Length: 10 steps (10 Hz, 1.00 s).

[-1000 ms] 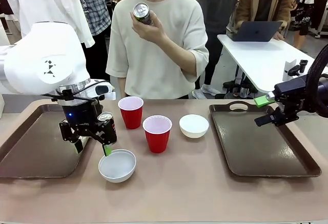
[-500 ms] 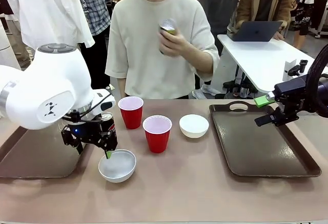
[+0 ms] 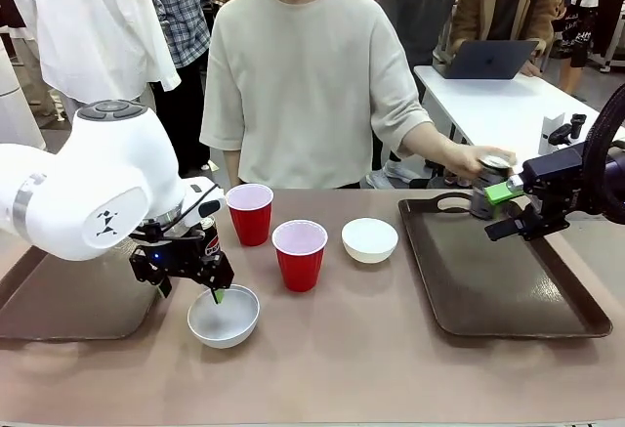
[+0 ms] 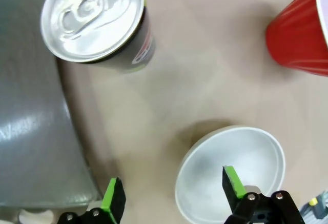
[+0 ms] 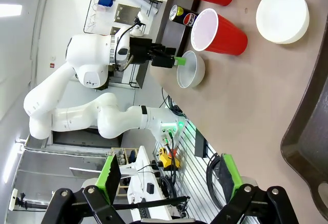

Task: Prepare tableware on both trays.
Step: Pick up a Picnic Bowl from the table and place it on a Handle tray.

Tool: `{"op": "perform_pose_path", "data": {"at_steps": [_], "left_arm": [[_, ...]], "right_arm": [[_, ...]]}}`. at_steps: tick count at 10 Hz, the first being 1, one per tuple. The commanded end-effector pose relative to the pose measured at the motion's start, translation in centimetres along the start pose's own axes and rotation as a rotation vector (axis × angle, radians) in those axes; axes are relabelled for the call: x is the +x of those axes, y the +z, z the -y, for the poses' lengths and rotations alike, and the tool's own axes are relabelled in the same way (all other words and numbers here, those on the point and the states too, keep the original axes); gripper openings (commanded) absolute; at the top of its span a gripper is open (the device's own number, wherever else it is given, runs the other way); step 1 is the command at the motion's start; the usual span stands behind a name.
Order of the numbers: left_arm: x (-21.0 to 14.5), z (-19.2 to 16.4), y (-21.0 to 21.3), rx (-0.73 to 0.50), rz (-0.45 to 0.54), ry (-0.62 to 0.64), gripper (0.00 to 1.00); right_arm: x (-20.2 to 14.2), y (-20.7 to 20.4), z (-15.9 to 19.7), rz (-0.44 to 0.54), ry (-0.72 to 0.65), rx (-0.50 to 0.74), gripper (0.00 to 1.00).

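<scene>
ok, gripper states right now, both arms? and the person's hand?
Left gripper: open, empty, one finger over the white bowl.
Right gripper: open, empty.
Person's hand: holding a can at the right tray.

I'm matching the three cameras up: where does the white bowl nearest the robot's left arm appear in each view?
Front view: white bowl low, left of centre, nearest the camera.
Left wrist view: white bowl at bottom right.
Right wrist view: white bowl in the upper middle.
Shared landmark: the Pepsi can, standing close by it.
</scene>
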<state>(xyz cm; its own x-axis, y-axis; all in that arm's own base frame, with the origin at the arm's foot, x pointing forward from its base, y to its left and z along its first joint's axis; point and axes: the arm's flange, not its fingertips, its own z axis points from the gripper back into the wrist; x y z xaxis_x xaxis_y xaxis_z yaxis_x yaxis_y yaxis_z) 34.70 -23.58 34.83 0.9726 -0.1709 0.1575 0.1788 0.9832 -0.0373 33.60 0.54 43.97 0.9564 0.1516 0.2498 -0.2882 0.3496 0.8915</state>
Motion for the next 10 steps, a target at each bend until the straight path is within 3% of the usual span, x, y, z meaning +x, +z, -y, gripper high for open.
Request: {"op": "perform_pose_path", "data": {"at_steps": [1, 3, 4, 6, 7, 8, 10], "left_arm": [[-0.5, 0.0, -2.2, -0.028, -0.02, -0.014, 0.75], [-0.4, 0.2, -3.3, -0.028, -0.05, -0.014, 0.21], [-0.5, 0.2, -3.1, -0.035, -0.056, -0.011, 0.0], [-0.2, 0.2, -2.5, -0.044, -0.047, 0.002, 0.0], [-0.1, 0.2, -2.2, -0.046, -0.047, 0.01, 0.12], [0.0, 0.0, -2.0, -0.046, -0.054, 0.015, 0.02], [0.2, 0.2, -1.9, -0.041, -0.091, 0.039, 0.0]], "right_arm": [[0.0, -0.1, 0.1, 0.008, 0.007, 0.019, 1.0], [0.0, -0.1, 0.1, 0.008, 0.007, 0.019, 1.0], [0.0, -0.1, 0.1, 0.008, 0.007, 0.019, 1.0], [0.0, -0.1, 0.1, 0.008, 0.007, 0.019, 1.0], [0.0, -0.1, 0.1, 0.008, 0.007, 0.019, 1.0], [0.0, -0.1, 0.1, 0.008, 0.007, 0.019, 1.0], [0.0, -0.1, 0.1, 0.008, 0.007, 0.019, 1.0]]}}
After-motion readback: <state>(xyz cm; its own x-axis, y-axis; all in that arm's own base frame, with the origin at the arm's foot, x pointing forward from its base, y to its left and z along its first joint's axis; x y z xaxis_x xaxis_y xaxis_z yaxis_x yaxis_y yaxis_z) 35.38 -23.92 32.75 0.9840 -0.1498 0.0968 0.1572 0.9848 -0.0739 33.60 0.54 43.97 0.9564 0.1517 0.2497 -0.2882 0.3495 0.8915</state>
